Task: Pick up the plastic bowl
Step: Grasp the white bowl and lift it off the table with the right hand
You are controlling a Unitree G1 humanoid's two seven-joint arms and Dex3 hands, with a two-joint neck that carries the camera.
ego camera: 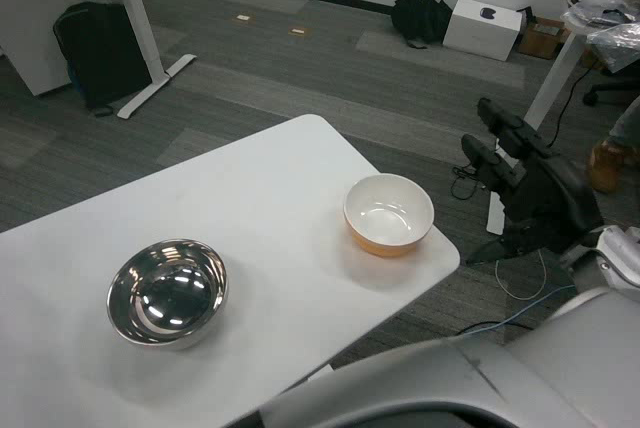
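Note:
An orange plastic bowl with a white inside stands upright near the right corner of the white table. My right hand hangs off the table's right edge, over the floor, a short way right of the bowl. Its black fingers are spread apart and hold nothing. My left hand is out of view.
A shiny metal bowl sits on the table's left part. Past the table are a black bag, a white desk leg, a white box and cables on the carpet. A person's shoe shows at the right edge.

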